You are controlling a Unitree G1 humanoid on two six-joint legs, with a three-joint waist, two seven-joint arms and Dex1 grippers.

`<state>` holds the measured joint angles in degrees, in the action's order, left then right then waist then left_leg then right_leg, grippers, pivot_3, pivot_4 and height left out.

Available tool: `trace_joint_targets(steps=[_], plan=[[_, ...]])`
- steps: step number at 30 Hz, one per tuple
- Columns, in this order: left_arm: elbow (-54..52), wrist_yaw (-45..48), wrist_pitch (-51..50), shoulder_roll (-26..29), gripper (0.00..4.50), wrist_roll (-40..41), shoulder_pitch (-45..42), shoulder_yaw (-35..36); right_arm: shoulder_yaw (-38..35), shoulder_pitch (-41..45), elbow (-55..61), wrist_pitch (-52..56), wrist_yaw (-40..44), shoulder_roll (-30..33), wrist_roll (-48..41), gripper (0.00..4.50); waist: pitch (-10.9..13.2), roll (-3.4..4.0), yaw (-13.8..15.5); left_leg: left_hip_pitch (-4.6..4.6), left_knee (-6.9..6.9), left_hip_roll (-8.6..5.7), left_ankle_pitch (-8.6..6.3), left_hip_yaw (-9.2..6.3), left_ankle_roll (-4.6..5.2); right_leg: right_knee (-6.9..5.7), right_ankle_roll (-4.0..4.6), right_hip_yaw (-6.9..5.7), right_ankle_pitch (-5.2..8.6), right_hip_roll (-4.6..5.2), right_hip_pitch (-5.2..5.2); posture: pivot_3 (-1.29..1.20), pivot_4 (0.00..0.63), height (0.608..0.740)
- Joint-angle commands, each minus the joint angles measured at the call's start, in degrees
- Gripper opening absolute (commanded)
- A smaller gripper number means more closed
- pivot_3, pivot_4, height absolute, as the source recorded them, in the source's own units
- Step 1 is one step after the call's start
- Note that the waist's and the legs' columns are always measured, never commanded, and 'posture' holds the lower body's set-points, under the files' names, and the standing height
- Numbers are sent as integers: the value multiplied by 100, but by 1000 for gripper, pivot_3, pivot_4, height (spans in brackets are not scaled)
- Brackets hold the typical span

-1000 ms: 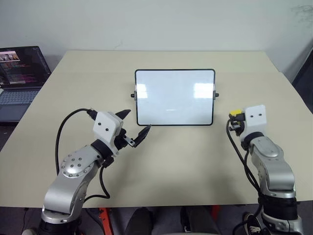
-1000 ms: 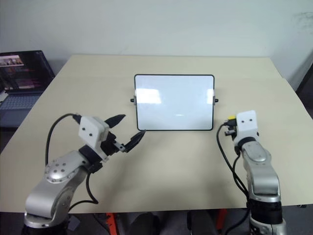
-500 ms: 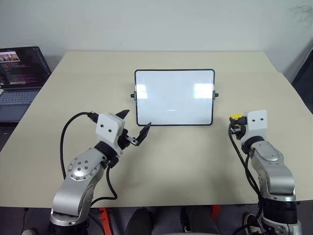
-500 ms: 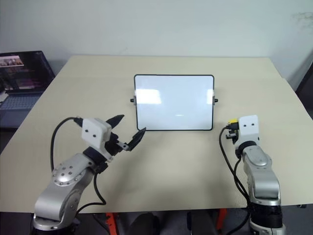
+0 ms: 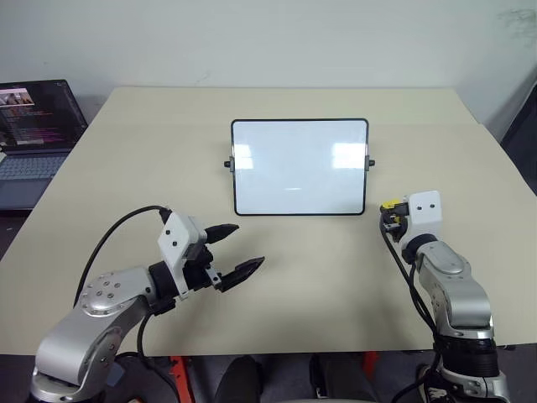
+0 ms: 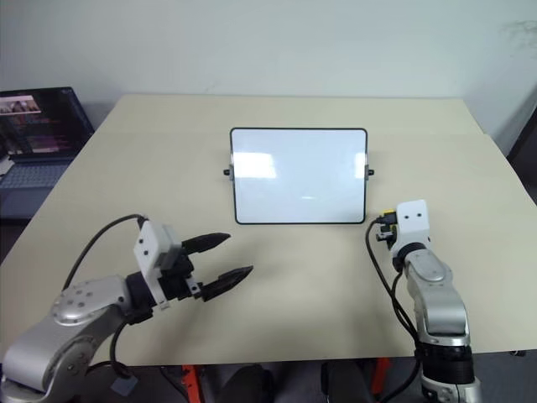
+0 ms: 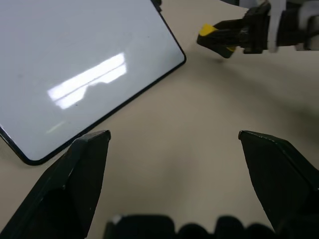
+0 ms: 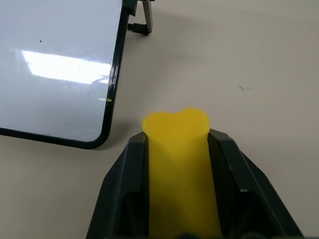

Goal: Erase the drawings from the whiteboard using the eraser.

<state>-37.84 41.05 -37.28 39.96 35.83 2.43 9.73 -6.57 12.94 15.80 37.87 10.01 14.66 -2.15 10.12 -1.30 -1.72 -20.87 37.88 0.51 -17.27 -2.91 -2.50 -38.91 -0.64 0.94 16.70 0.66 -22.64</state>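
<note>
While the glossy white black-framed whiteboard (image 5: 299,166) stands mid-table, the right gripper (image 8: 177,144) beside its lower right corner is clamped on the small yellow eraser (image 8: 178,164); the left gripper (image 5: 237,252) hangs spread wide, empty, nearer the table's front edge.

**Left jaws spread wide, right jaws clamped on the eraser**

The left arm reaches in from the lower left, elbow bent, its forearm lying low and angled toward the middle. The left gripper (image 5: 231,252) points forward and to the right, roughly level, with its two black fingers (image 7: 82,169) spread wide apart and nothing between them.

The right arm rises from the lower right, its forearm running almost straight ahead. The right gripper (image 8: 177,144) points forward, slightly downward. Its fingers (image 8: 130,174) press against both sides of the eraser (image 8: 175,164), whose yellow end sticks out just past the fingertips.
</note>
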Motion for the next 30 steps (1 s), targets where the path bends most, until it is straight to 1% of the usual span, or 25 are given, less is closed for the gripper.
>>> trace_joint_targets(steps=[1,10,30], plan=[[-98,200,38,188,4500,208,-85,214,27,148,46,-60,10,5,-58,1280,0,0,0,0,-1,0,0,0,0,1,0,0,0,0,0,0,150,740],[19,226,108,224,4500,139,-348,113,4,189,-174,-121,8,45,-72,1280,0,1,1,0,0,0,0,0,0,0,1,0,0,0,0,0,150,740],[49,318,136,288,4500,94,-455,-22,-121,49,-283,-34,-29,192,-138,1280,0,1,1,0,0,0,0,0,0,-1,0,1,0,0,0,0,150,740]])
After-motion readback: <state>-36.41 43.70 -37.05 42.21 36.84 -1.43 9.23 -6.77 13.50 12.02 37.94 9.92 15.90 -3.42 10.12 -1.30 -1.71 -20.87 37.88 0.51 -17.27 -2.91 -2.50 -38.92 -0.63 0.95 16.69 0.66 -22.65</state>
